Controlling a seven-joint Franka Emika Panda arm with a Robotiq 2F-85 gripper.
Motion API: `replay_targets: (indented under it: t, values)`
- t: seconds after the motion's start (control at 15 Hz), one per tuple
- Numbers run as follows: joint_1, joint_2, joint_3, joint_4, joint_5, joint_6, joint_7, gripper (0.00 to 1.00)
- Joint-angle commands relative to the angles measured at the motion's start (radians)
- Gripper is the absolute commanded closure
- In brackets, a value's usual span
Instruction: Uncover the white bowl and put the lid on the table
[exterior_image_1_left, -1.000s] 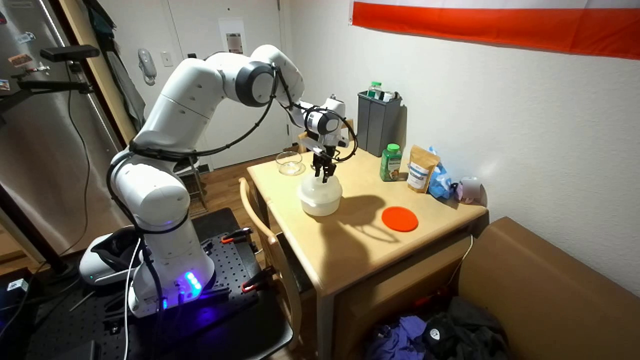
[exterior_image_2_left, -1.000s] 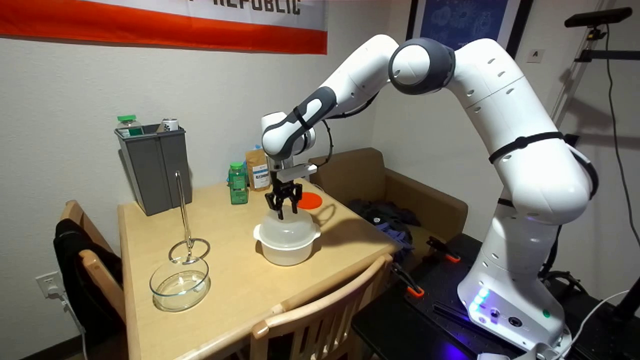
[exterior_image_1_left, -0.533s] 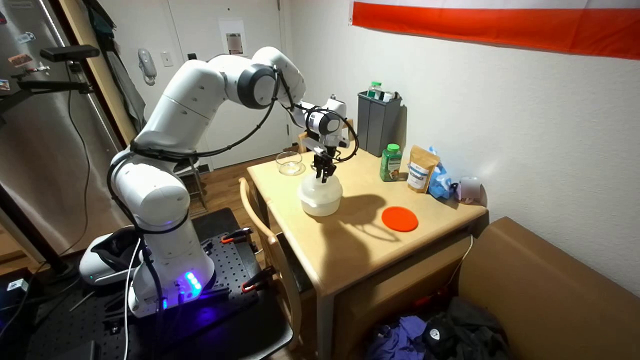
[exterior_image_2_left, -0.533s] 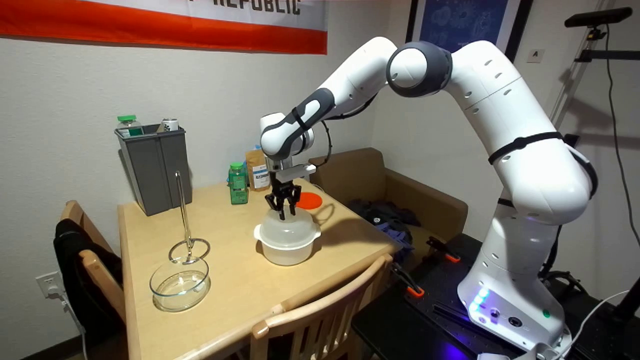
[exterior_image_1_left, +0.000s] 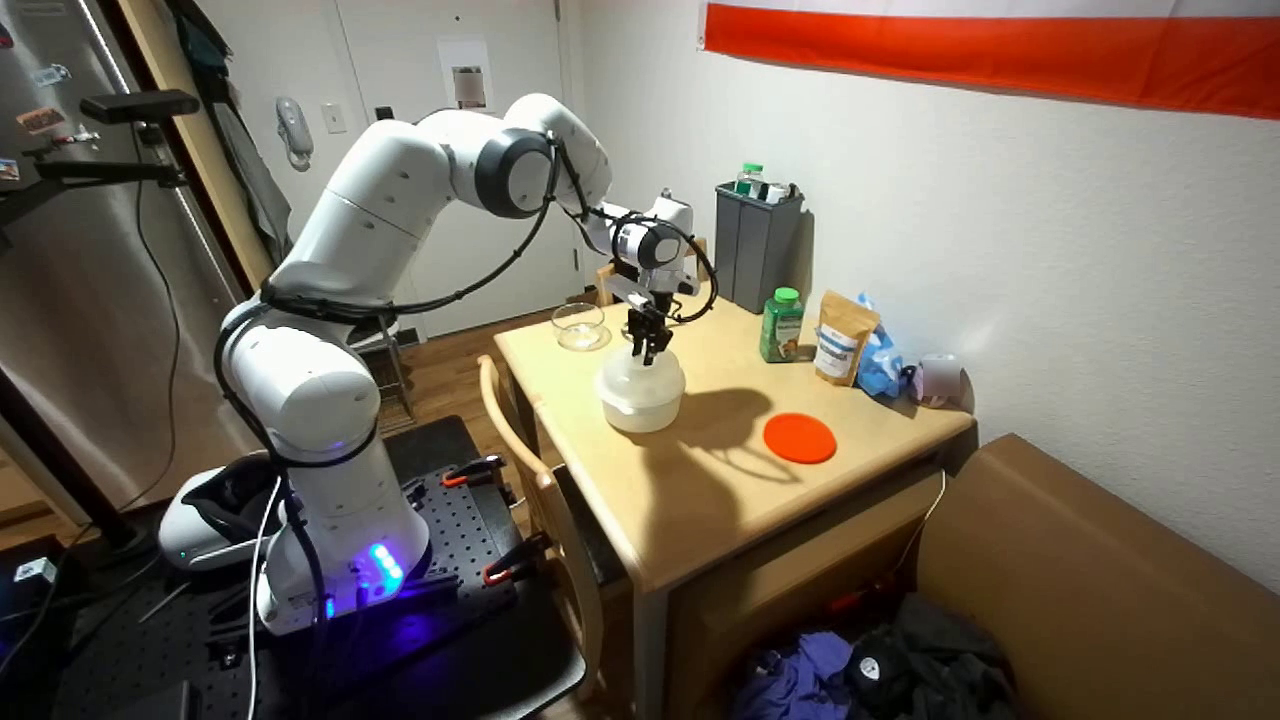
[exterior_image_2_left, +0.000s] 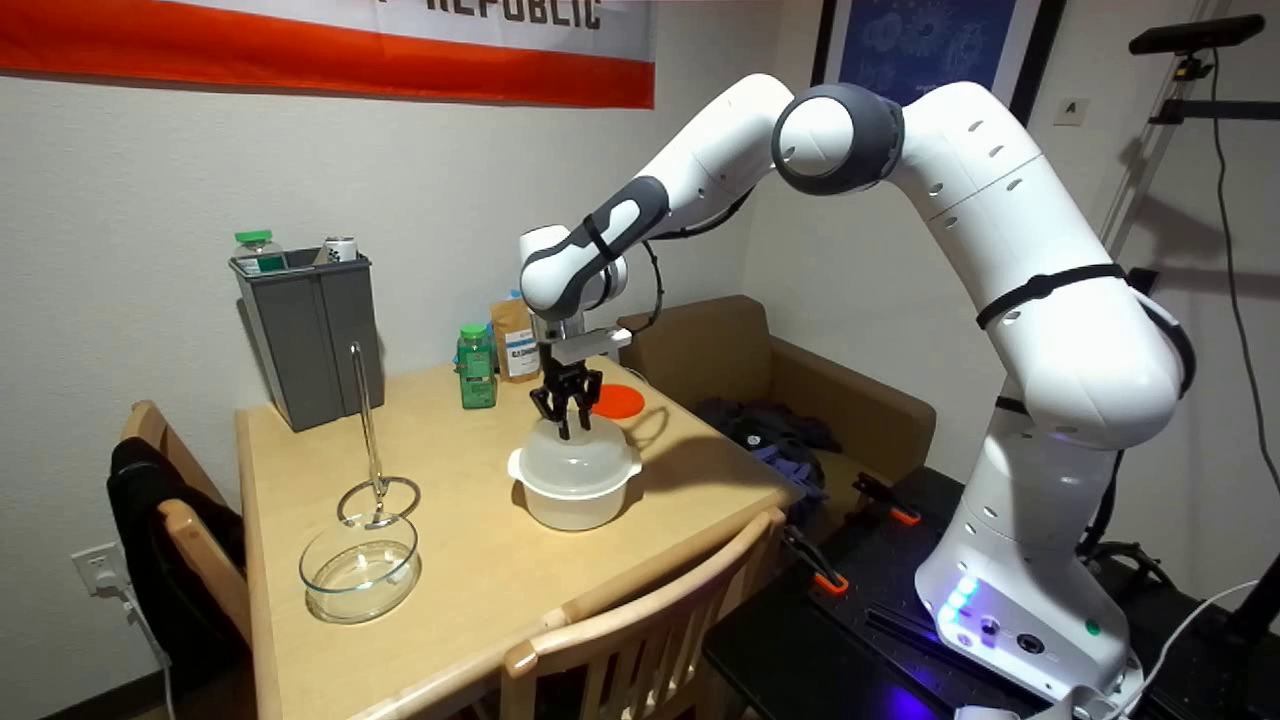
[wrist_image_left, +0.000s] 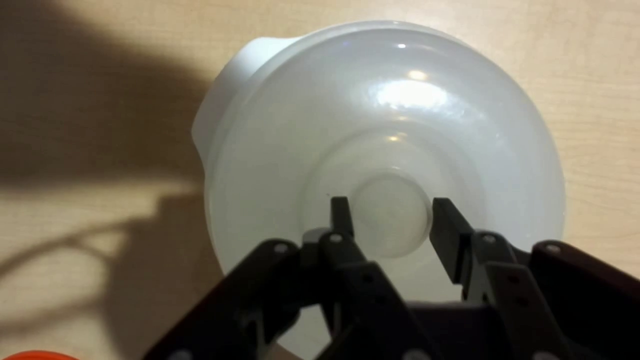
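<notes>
The white bowl (exterior_image_2_left: 575, 513) stands upright on the light-wood table (exterior_image_2_left: 450, 450); it also shows in an exterior view (exterior_image_1_left: 642, 414). The translucent white domed lid (exterior_image_2_left: 573, 466) sits on the bowl; it also shows in an exterior view (exterior_image_1_left: 638, 376). In the wrist view the lid (wrist_image_left: 325, 115) fills the middle, and one handle of the bowl (wrist_image_left: 215, 107) sticks out beside it. My gripper (wrist_image_left: 391, 215) points down with its black fingers on both sides of the lid's round knob, close against it. It also shows in both exterior views (exterior_image_2_left: 575, 432) (exterior_image_1_left: 642, 357).
A flat orange-red disc (exterior_image_1_left: 800, 438) lies on the table. A clear glass bowl (exterior_image_2_left: 360, 575) and a metal stand (exterior_image_2_left: 366, 420) are at one end. A green bottle (exterior_image_1_left: 781, 326), a paper bag (exterior_image_1_left: 842, 338) and a grey bin (exterior_image_2_left: 315, 340) stand along the wall. A wooden chair (exterior_image_2_left: 640, 590) adjoins the table.
Since one second ago my fingers have drawn a little closer together around the knob and the arm has shifted slightly down. Nothing visibly differs over the last half second.
</notes>
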Motion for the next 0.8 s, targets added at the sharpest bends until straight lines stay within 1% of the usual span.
replay_targets:
  t: [0.0, 0.47, 0.6, 0.73]
  values:
    - [0.003, -0.02, -0.003, 0.01, 0.001, -0.033, -0.013, 0.81]
    - [0.007, -0.06, -0.004, -0.004, -0.004, -0.033, -0.008, 0.81]
    - [0.01, -0.083, -0.005, -0.011, -0.009, -0.056, -0.009, 0.81]
    - [0.016, -0.112, -0.006, -0.015, -0.019, -0.111, -0.004, 0.81]
